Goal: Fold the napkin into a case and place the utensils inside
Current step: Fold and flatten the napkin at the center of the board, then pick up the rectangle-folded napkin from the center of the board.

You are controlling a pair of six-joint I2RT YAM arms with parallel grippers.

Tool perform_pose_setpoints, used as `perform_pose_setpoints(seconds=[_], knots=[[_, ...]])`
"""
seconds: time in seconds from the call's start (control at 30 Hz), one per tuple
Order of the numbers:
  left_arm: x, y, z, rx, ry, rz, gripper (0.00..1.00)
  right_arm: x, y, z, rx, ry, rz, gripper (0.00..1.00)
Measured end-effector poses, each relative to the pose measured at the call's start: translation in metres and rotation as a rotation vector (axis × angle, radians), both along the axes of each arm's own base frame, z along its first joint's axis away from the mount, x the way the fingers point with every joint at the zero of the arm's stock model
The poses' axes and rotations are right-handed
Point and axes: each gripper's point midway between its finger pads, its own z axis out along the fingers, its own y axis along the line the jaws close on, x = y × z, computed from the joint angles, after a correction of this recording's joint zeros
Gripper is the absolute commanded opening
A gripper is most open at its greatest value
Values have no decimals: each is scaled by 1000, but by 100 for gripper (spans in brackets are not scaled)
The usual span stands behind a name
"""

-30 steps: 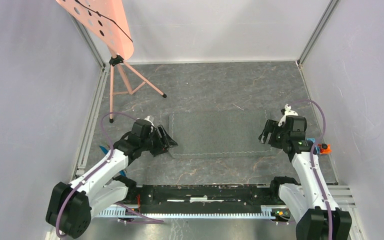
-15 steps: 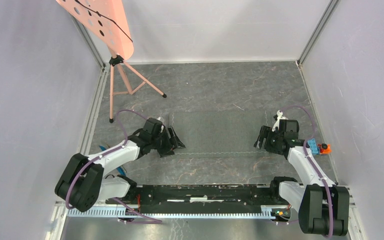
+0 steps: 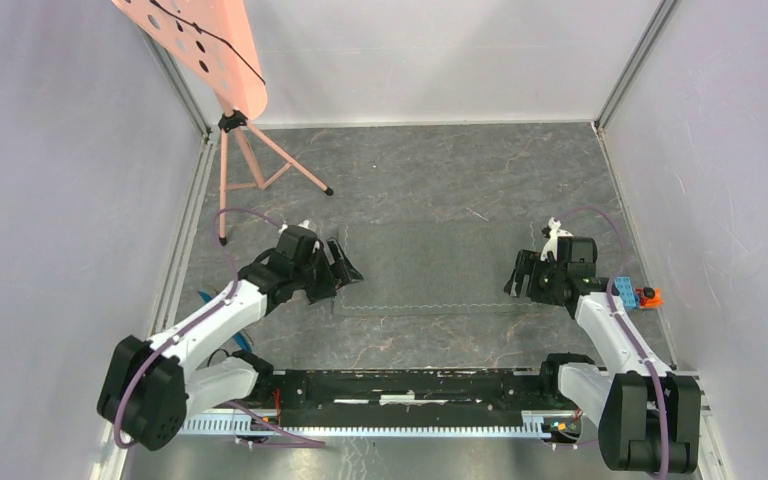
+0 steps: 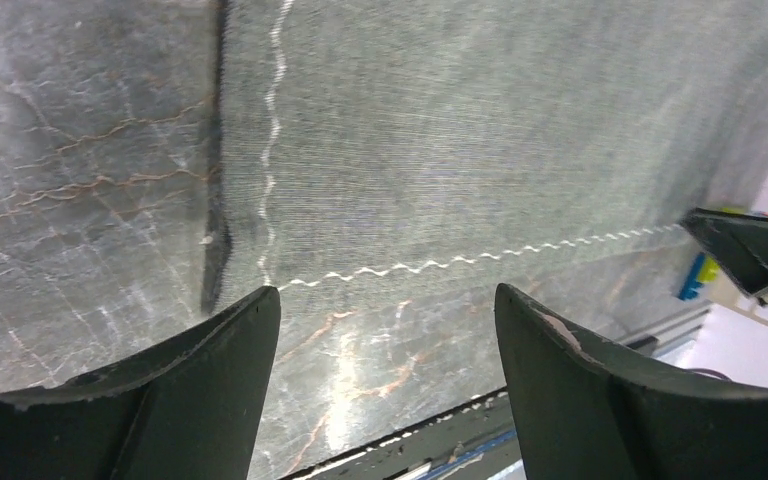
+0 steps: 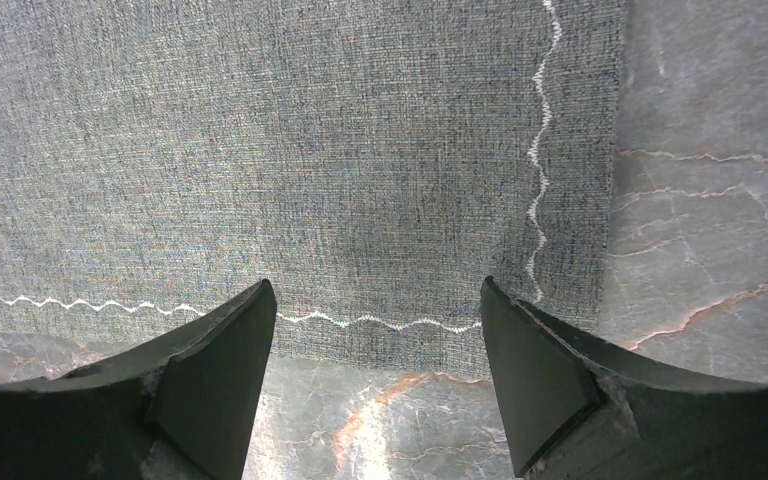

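Observation:
The napkin (image 3: 440,265) lies flat and unfolded on the slate floor, its white zigzag hem along the near edge. It also shows in the left wrist view (image 4: 440,130) and the right wrist view (image 5: 260,130). My left gripper (image 3: 348,270) is open and empty over the napkin's near left corner (image 4: 385,300). My right gripper (image 3: 515,275) is open and empty over the near right corner (image 5: 375,290). Thin blue utensils (image 3: 204,297) lie on the floor by my left arm, partly hidden under it.
A blue-and-white block with an orange part (image 3: 628,292) sits right of my right arm. A pink tripod stand (image 3: 250,160) is at the back left. Grey walls enclose the floor. A black rail (image 3: 410,385) runs along the near edge.
Both grippers are still roughly over the napkin's near corners. The left one moved slightly away from the base. Both stay open, and the napkin stays flat.

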Motion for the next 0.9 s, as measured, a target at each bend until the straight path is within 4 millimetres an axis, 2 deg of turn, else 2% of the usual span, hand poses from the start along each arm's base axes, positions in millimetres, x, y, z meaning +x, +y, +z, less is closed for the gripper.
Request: perform_pose_setpoints(seconds=[0.17,0.3,0.43,0.5,0.57,0.67,0.77,0.87,0.9], knots=[[-3,3,-28,57,87,-2,85,1,2,0,9,-1,11,80],[-6,3,-41,63,98,-21,88,5,1,0,4,-13,6,80],[-7,13,-53,129,117,-4,91,9,-7,-4,-32,-10,-30,83],[-6,20,-50,156,98,5,97,10,-9,-4,-36,-17,-36,90],[0,22,-33,148,22,18,99,16,-7,0,-28,-37,-35,91],[18,13,1,77,-99,28,100,36,2,14,28,-66,-19,91],[50,-9,23,5,-155,21,100,76,11,29,92,-108,-10,91],[87,-32,19,-29,-148,17,100,116,21,42,157,-160,3,91],[94,-35,15,-32,-145,18,100,124,23,43,172,-171,7,91]])
